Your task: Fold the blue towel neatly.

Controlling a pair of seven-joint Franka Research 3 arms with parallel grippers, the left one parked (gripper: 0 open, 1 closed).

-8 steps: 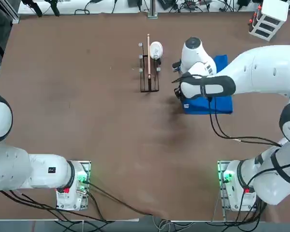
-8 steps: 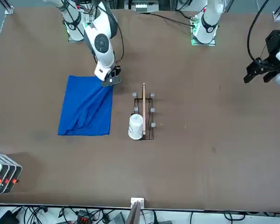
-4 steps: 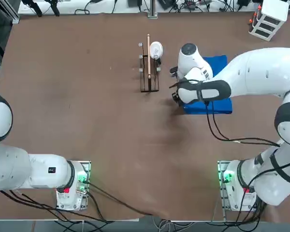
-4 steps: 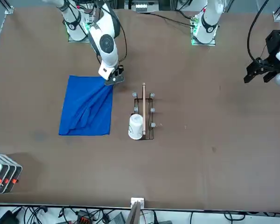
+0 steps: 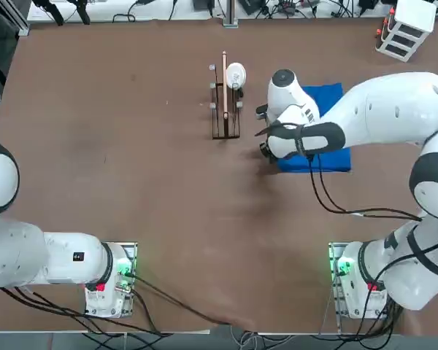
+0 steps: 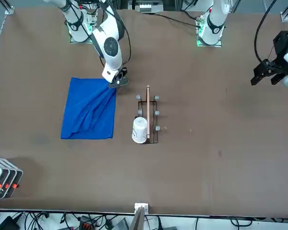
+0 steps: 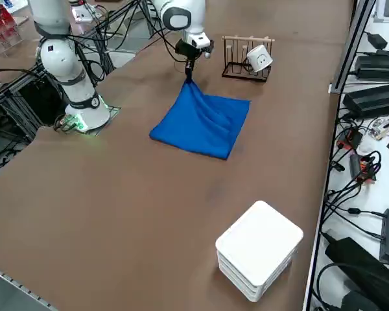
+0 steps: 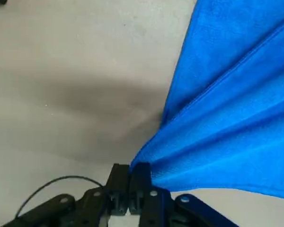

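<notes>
Brown table (image 7: 155,214): biggest thing. Blue towel (image 7: 204,122) on it, nr stand, one corner raised & bunched, creases fanning out from there. R gripper (image 8: 130,172) at that corner, shut on it. Wire stand (image 7: 247,59) w/ white mug (image 7: 259,58) on it.

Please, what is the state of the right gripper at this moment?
Right gripper: closed on the blue towel, holding one corner of it at the fingertips, raised off the table.

R gripper (image 8: 130,172) shut, pointing down, R arm (image 5: 379,109) bent.
</notes>
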